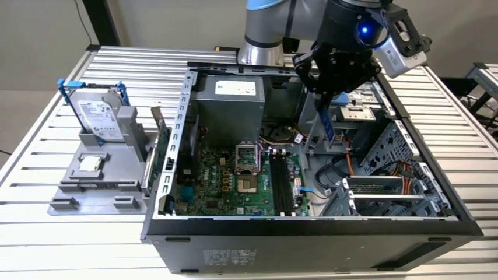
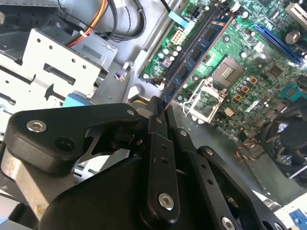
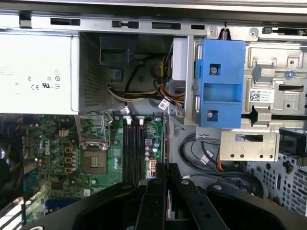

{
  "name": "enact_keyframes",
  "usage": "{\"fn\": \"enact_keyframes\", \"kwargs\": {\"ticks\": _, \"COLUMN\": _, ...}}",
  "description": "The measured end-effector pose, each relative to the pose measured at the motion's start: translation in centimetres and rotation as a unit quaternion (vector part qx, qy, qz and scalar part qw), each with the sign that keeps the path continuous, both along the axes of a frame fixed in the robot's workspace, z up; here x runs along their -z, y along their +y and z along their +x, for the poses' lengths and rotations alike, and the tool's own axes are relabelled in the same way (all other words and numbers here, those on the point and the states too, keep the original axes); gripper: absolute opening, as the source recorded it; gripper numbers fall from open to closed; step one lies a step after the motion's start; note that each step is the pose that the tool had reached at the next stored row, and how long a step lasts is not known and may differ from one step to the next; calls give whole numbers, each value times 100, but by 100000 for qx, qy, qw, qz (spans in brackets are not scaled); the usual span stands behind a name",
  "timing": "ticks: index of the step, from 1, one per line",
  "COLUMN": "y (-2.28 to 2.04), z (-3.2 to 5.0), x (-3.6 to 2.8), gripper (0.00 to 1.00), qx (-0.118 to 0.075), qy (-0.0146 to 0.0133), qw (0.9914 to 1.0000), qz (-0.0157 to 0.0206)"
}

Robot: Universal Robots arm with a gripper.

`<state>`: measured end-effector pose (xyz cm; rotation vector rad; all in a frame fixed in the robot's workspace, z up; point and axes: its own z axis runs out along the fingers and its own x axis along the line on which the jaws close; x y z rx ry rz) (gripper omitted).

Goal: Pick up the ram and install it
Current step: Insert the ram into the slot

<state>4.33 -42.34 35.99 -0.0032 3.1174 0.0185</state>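
your gripper (image 1: pixel 328 93) is clamped on the middle of the ram (image 1: pixel 329 125), so you can see the stick held roughly level, front to back, inside the open computer case (image 1: pixel 183 116). it sits above the motherboard (image 1: pixel 225 192) near the black slots (image 1: pixel 281 184) and is not yet seated.

The exterior view looks steeply down, from some way off, onto the whole open case (image 1: pixel 311 233) on the table (image 1: pixel 62 245). Both wrist views sit close behind the gripper (image 3: pixel 165 167) (image 2: pixel 158 103) and look past it into the case, the second seemingly nearer and tilted. All three share the motherboard (image 1: pixel 225 192) (image 3: pixel 62 153) (image 2: pixel 249 62) and its socket (image 1: pixel 245 169) (image 3: pixel 93 160) (image 2: pixel 229 72).
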Motion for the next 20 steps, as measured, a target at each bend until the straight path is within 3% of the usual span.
{"fn": "enact_keyframes", "kwargs": {"ticks": 6, "y": 0, "z": 101, "x": 62, "gripper": 0, "qx": 146, "qy": 1, "qw": 100000, "qz": -5}}
{"fn": "enact_keyframes", "kwargs": {"ticks": 20, "y": -74, "z": 105, "x": 215, "gripper": 0, "qx": 950, "qy": -2, "qw": 99995, "qz": -33}}
